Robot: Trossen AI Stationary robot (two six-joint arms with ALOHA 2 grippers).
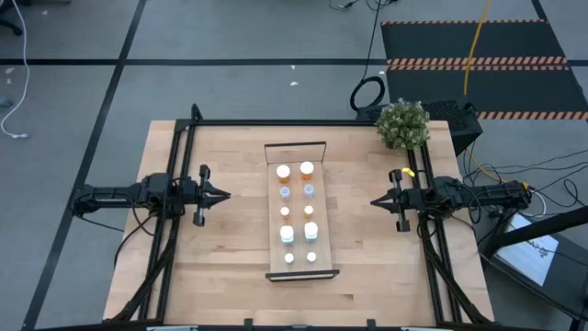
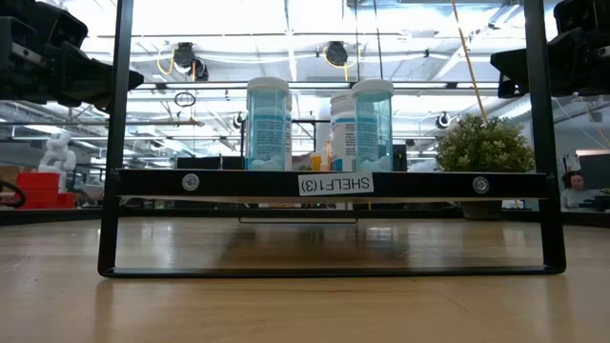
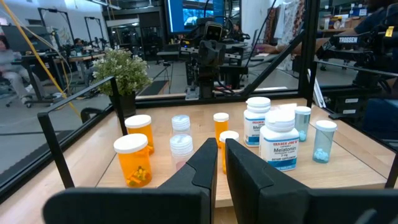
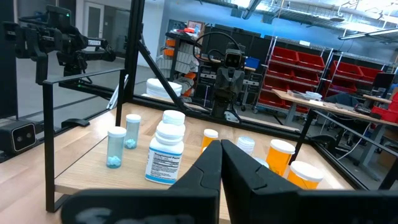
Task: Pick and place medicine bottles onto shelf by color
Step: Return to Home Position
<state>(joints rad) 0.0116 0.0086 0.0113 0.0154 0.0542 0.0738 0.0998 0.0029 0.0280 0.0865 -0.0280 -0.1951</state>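
High view first: the shelf (image 1: 297, 221) lies in the middle of the table (image 1: 230, 267), and its long way runs from the front edge to the back. The medicine bottles (image 1: 287, 233) stand on it in two rows, ten that I can count. The left gripper (image 1: 223, 194) and the right gripper (image 1: 375, 201) point at the shelf's long sides, one from each side. Both are well apart from it and about equally near. Both hold nothing, and their fingers are pressed together into a point. I think the sorting is done, and the arms only need to pull straight back so nothing gets bumped. The low view shows what the top one cannot: the board sits raised on a dark frame (image 2: 329, 184), with pale blue bottles (image 2: 269, 124) at the near end. The left wrist view looks past its own pressed-together fingers (image 3: 205, 163) at orange bottles (image 3: 132, 160) and a white bottle (image 3: 280, 140). The right wrist view shows the rows from the other side, past fingers (image 4: 208, 163) that touch.
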